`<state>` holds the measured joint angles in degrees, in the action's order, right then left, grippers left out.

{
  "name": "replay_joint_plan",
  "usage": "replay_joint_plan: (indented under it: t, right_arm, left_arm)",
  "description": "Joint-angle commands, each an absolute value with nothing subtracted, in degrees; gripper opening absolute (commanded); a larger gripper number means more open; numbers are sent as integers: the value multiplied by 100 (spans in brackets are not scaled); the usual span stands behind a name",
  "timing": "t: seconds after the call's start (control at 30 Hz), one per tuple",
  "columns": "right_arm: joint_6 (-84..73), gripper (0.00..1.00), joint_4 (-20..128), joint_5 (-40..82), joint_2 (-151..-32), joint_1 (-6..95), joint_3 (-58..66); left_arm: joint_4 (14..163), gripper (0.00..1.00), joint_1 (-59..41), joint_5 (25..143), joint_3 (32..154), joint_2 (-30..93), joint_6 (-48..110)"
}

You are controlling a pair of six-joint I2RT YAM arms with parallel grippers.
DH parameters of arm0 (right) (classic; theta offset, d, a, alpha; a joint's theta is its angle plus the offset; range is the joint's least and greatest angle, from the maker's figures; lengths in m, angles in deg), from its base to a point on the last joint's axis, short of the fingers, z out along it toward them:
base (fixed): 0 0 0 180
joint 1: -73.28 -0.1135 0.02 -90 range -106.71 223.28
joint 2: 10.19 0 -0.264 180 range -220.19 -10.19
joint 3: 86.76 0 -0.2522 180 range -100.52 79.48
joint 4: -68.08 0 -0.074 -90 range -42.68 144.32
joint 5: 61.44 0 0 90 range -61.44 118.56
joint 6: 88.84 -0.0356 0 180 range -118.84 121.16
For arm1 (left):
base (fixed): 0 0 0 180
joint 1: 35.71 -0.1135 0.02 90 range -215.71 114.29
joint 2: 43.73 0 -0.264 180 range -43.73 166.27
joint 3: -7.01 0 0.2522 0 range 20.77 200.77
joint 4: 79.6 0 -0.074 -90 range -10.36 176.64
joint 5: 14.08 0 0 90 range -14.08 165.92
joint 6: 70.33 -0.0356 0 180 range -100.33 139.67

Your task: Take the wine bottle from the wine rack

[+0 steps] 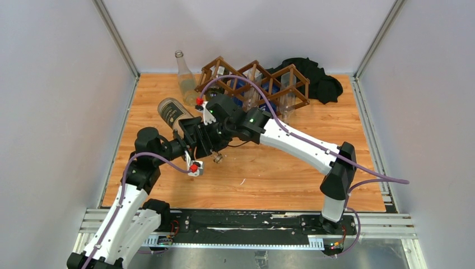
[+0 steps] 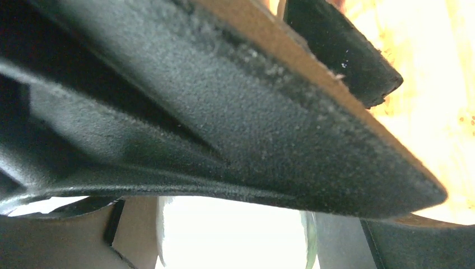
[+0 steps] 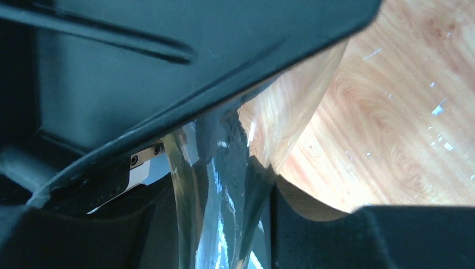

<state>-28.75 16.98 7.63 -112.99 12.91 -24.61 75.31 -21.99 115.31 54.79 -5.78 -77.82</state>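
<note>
Jaws of the right gripper (image 1: 212,115) pinch what looks like the neck of the wine bottle (image 1: 172,114), the left gripper (image 1: 197,140) cannot be judged, and the bottle hangs well above the table (image 1: 291,168), already off the wine rack (image 1: 255,84), leaving only set-down.

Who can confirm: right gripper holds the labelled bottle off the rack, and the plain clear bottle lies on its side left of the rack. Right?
One thing is off: the plain clear bottle stands upright left of the wine rack, not on its side, as the top external view shows. The rest holds: the right gripper holds the labelled bottle, off the rack.
</note>
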Motion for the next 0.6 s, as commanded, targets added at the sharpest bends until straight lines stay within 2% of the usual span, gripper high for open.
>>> replay_joint_plan:
  t: [0.0,0.03,0.1,0.27,0.4,0.57]
  right_arm:
    - [-2537,55,2426,782,-10906,1274,-2672]
    - [-2557,65,2426,803,-10839,1329,-2629]
    - [-2578,72,2443,816,-10749,1418,-2543]
    - [-2631,82,2464,864,-10545,1605,-2329]
    - [-2650,90,2457,965,-10351,1804,-2196]
    - [-2712,91,2465,1123,-10048,2152,-2014]
  left_arm:
    - [7782,22,-2147,11540,5451,-702,-7642]
    - [7828,11,-2147,11527,5434,-712,-7575]
    - [7954,0,-2147,11476,5406,-720,-7374]
    - [8193,0,-2147,11276,5483,-667,-6725]
    - [8427,0,-2147,11038,5724,-501,-5624]
    - [8234,0,-2155,10368,6411,58,-4133]
